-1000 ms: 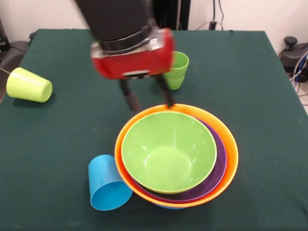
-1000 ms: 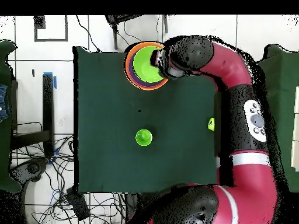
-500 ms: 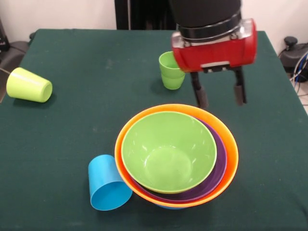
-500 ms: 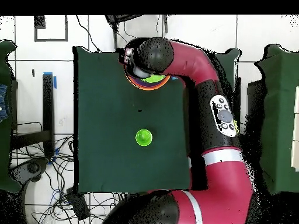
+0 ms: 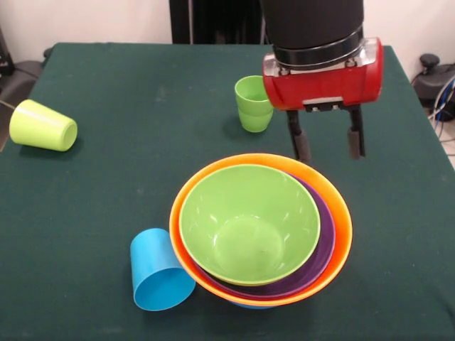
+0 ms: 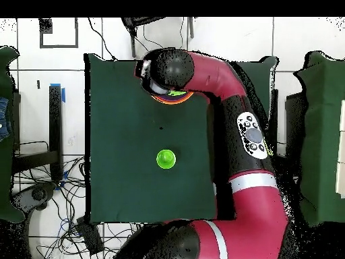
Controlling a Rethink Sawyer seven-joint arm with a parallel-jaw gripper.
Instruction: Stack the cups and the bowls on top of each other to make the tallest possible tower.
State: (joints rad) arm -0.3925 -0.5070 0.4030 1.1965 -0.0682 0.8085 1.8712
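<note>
The tower [image 5: 260, 231] stands near the table's front: a green bowl [image 5: 249, 224] nested in a purple bowl [image 5: 321, 249] inside a big orange bowl [image 5: 341, 227]. My gripper [image 5: 328, 150] hangs open and empty above the tower's right rim, apart from it. Left of the gripper, the ridged green cup [image 5: 254, 104] stands upright. A sky blue cup [image 5: 158, 273] lies on its side against the orange bowl's left. Far left, the yellow-green cup [image 5: 43, 126] lies tipped over. In the overhead view the arm [image 6: 202, 71] covers most of the tower [image 6: 176, 97]; the ridged green cup [image 6: 166, 159] shows mid-table.
The dark green table [image 5: 128, 85] ends close to the right of the gripper and just in front of the tower. Cables and a black device [image 5: 430, 67] lie beyond the right edge. Cables [image 6: 67, 216] cover the floor beside the table.
The gripper has swung from the tower's left rim across to its right. It stayed open and empty. Cups and bowls have not moved.
</note>
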